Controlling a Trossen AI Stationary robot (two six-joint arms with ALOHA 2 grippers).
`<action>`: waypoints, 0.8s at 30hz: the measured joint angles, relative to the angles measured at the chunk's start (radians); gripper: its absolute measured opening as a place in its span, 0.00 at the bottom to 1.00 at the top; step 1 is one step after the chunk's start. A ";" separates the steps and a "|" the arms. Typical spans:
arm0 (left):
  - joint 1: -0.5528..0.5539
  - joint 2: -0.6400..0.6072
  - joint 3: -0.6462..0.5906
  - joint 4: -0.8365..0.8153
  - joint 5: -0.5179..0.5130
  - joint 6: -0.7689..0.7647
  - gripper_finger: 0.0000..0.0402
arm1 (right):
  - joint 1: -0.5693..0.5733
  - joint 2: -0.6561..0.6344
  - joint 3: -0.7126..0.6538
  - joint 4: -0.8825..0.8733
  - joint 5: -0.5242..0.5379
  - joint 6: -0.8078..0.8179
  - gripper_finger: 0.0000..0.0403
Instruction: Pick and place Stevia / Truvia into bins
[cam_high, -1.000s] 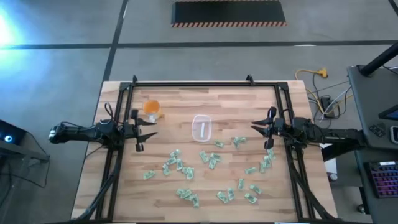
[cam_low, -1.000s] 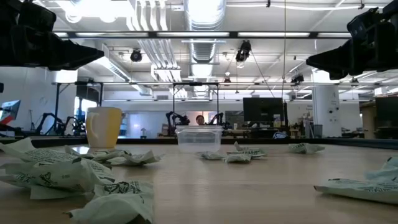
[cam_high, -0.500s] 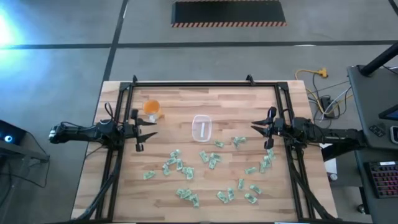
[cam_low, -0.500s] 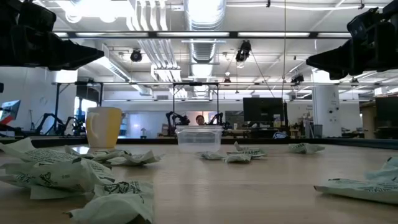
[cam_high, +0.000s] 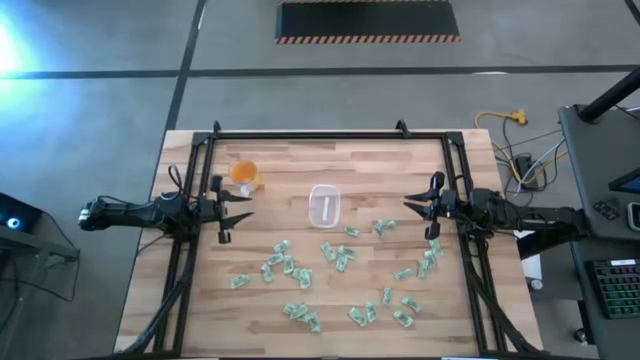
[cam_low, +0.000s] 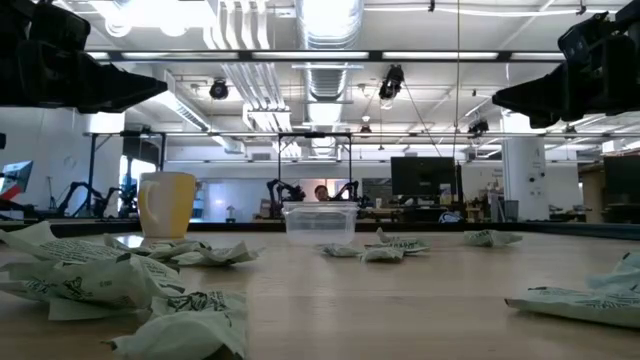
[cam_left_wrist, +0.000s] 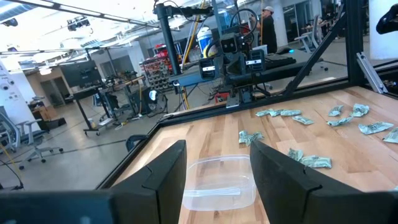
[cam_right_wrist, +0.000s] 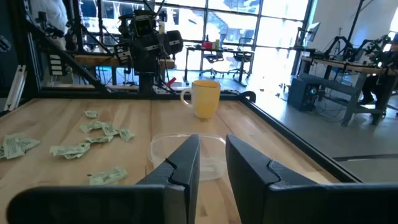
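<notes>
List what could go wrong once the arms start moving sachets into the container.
1. The sachets lie crumpled and bunched, some overlapping, so a pinch may lift two or slip off.
2. The container is small and looks light; a gripper could nudge it aside.
3. The orange cup stands near the left gripper, which is open; a swing could tip it. The right gripper waits at the right edge, jaws narrowly apart.

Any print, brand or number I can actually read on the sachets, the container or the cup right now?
No text can be read in any view.
sachets: dark print on the pale green paper, too blurred to read.
clear container: a white strip like a label, no print readable.
orange cup: plain, no mark seen.
</notes>
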 joint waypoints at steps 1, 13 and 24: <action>0.000 0.000 0.000 0.000 0.000 0.000 0.40 | 0.000 0.000 0.000 0.000 0.000 0.000 0.17; 0.000 0.000 0.000 0.000 0.000 0.000 0.40 | 0.000 0.000 0.000 0.000 0.000 0.000 0.17; 0.000 0.000 0.000 0.057 -0.003 0.001 0.40 | 0.000 0.000 0.000 0.000 0.000 0.000 0.17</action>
